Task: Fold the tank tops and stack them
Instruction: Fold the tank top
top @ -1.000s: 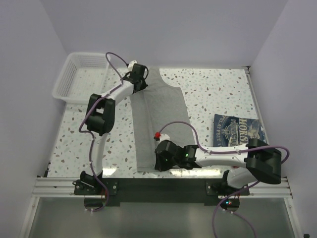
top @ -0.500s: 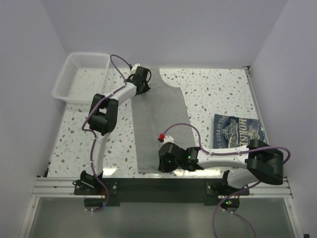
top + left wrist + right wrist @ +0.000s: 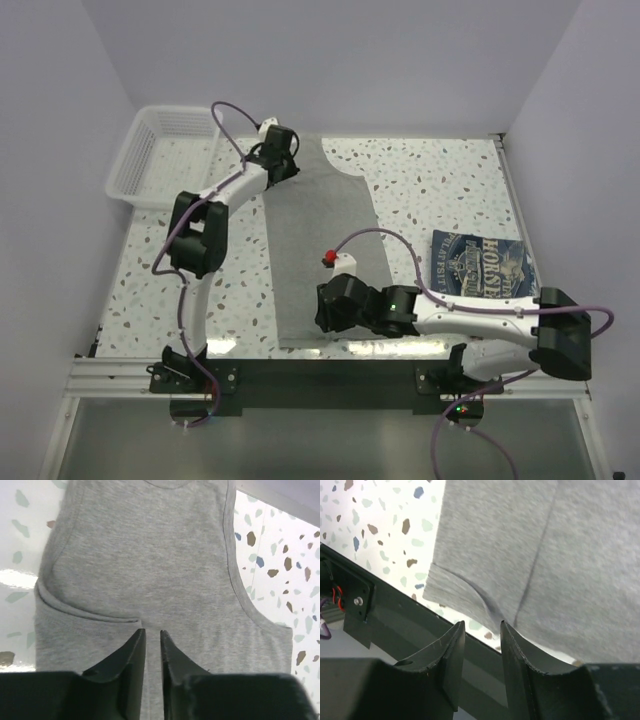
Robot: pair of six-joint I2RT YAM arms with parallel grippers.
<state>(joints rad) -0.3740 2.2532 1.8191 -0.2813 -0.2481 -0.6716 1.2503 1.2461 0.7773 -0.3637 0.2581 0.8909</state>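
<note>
The light grey tank top (image 3: 325,230) lies flat on the table, folded lengthwise into a long strip, neck at the far end. My left gripper (image 3: 278,160) hovers over its neck end. In the left wrist view the left gripper (image 3: 152,630) has its jaws a narrow gap apart with flat grey cloth (image 3: 150,555) beneath. My right gripper (image 3: 325,310) is at the hem end. In the right wrist view it (image 3: 482,625) is open and empty, just off the hem corner (image 3: 465,597) at the table's front edge. The navy top with white lettering (image 3: 480,265) lies folded at the right. No red top shows.
A white mesh basket (image 3: 160,150) stands at the far left corner. The black front rail (image 3: 330,360) runs just beyond the grey top's hem. White walls close in the table on three sides.
The raised fold along the grey top has settled flat. The right gripper has stayed near the hem while its arm stretched out to the right. The left gripper shifted slightly at the neck end.
</note>
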